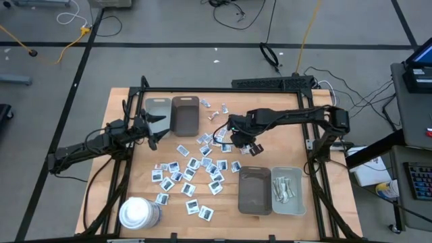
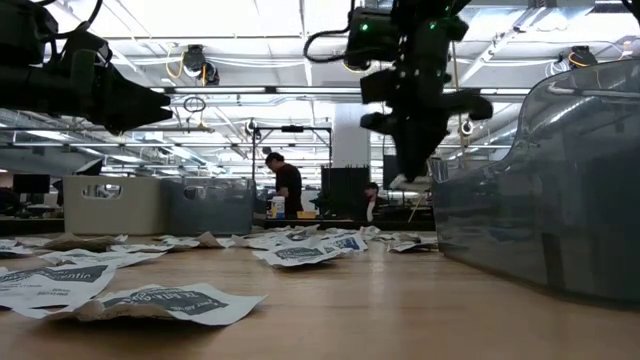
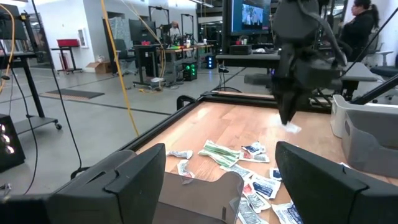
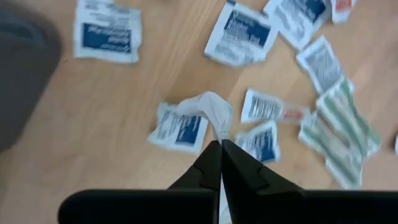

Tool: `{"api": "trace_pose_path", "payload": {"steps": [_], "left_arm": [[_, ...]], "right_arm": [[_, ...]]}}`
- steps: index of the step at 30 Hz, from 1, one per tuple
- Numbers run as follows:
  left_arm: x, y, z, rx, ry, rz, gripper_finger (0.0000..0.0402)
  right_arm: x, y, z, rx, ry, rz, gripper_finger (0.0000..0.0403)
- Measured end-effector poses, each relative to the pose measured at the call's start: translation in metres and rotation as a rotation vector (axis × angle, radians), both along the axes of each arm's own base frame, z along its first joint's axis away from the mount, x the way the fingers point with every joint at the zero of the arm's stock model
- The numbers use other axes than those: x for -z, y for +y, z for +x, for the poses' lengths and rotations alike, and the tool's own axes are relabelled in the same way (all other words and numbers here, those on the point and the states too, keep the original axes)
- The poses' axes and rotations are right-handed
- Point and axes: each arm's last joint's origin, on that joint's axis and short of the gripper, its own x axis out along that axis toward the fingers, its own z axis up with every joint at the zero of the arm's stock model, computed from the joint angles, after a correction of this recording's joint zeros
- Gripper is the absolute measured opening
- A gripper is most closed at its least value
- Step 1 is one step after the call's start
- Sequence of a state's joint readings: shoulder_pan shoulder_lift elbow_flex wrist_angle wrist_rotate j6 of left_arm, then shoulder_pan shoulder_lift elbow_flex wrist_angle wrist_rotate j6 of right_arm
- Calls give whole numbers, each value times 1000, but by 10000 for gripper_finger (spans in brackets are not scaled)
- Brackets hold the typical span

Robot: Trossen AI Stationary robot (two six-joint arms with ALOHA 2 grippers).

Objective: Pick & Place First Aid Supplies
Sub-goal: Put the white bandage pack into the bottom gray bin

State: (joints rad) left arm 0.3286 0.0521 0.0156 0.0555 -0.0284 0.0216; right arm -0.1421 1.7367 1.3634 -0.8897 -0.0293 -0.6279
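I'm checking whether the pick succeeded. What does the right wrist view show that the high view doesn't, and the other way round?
Only the right wrist view: the right gripper is shut on a pale packet, pinched at its edge and lifted above the scattered packets.

Only the high view: the whole table, the grey and brown trays by the open left gripper, the second pair of trays on the right arm's side, and the white cylinder.

Both: blue-printed packets on wood, and the right gripper above the pile.

white blue-printed packets (image 1: 192, 170) scattered flat on table
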Motion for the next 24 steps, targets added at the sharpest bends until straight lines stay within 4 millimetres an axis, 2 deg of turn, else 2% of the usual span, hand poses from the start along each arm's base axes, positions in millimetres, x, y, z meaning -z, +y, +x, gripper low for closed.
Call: {"api": "trace_pose_path", "payload": {"steps": [8,15,21,24], "left_arm": [[0,0,0,0,0,0,306],[0,0,0,0,0,0,306],[0,0,0,0,0,0,306],[0,0,0,0,0,0,306]], "right_arm": [[-18,5,-20,246,57,60,1],[-26,12,-25,508,55,115,0],[-39,35,-39,797,-5,141,0],[-39,50,-49,968,31,154,0]]}}
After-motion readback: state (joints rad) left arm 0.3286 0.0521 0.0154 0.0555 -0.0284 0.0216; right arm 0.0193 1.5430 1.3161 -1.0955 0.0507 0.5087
